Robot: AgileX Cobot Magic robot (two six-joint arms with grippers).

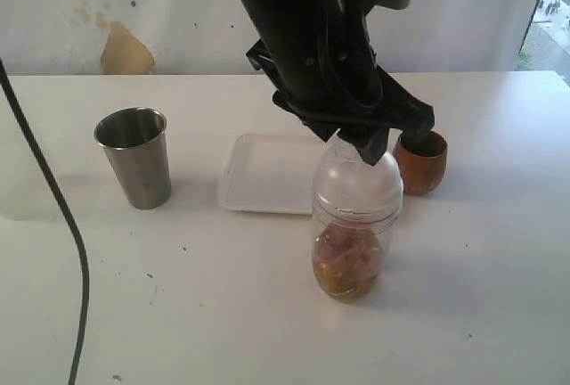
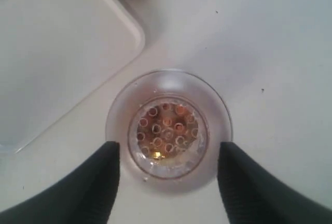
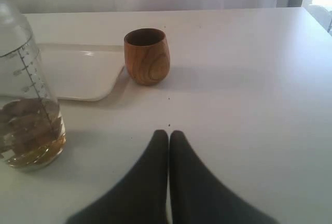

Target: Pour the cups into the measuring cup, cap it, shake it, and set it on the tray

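Observation:
The clear measuring cup [image 1: 350, 256] stands on the table with amber liquid and brown bits in its lower part; its graduation marks [image 3: 32, 73] show in the right wrist view. A clear domed cap [image 1: 356, 184] sits on it. My left gripper [image 1: 363, 146] hangs open right over the cap [image 2: 168, 130], one finger [image 2: 98, 182] on each side. The steel tumbler [image 1: 135, 158] stands upright at the left. The wooden cup [image 1: 420, 164] stands upright behind the measuring cup, right of the white tray [image 1: 267, 176]. My right gripper [image 3: 168, 133] is shut and empty, well above the table.
The left arm [image 1: 312, 37] reaches across the middle, and the capped measuring cup hides the tray's right end. A black cable [image 1: 62, 216] runs down the left side. The wooden cup [image 3: 147, 56] and tray [image 3: 78, 73] lie beyond the right gripper.

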